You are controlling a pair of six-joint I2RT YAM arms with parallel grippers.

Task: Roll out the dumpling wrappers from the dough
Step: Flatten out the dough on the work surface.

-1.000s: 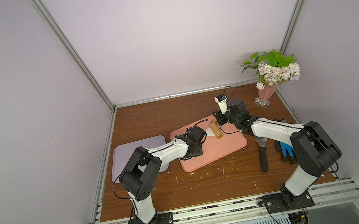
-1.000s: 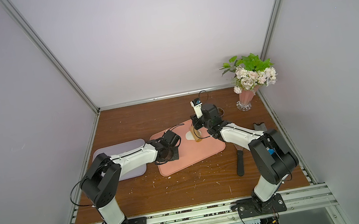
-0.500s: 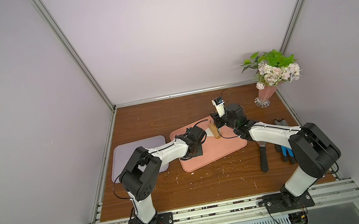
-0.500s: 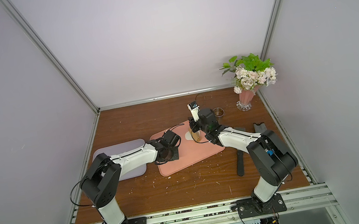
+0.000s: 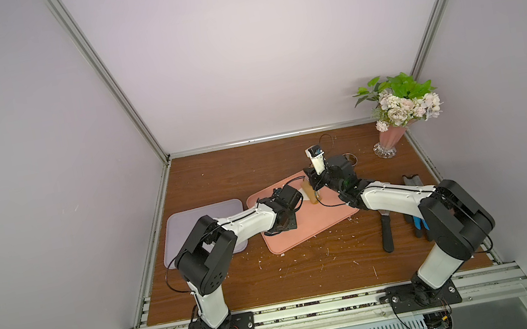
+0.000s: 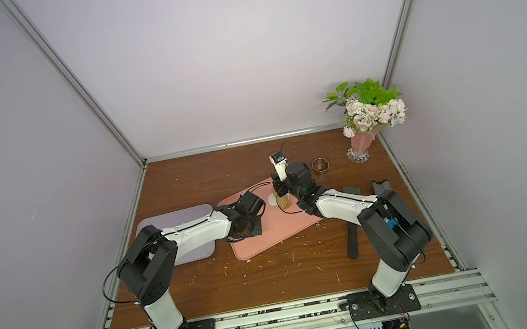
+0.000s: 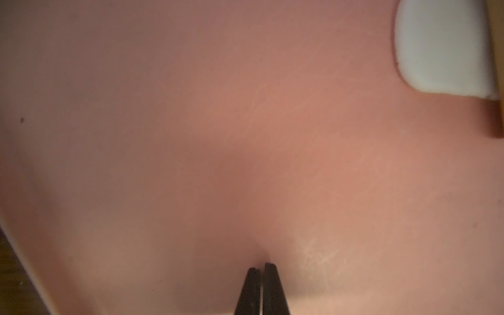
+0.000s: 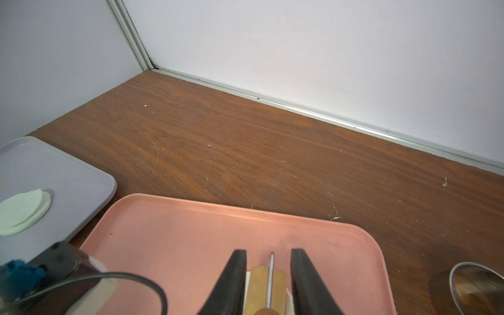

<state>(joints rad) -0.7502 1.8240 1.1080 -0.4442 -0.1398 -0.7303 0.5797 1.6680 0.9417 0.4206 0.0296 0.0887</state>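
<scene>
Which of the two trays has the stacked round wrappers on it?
The lavender tray: the dumpling wrappers lie stacked on it. The pink tray instead holds the dough under the wooden roller.

Matt pink plastic tray, smooth white dough, tan wooden roller, shiny steel ring, grained wood table

Your left wrist view is soft throughout; the dough runs off its corner. In the right wrist view the wooden roller runs off the frame edge and covers most of the dough. The steel ring cutter is cut by the corner, the dumpling wrappers by the side. In both top views the left arm covers part of the lilac tray; you cannot make them out there.
</scene>
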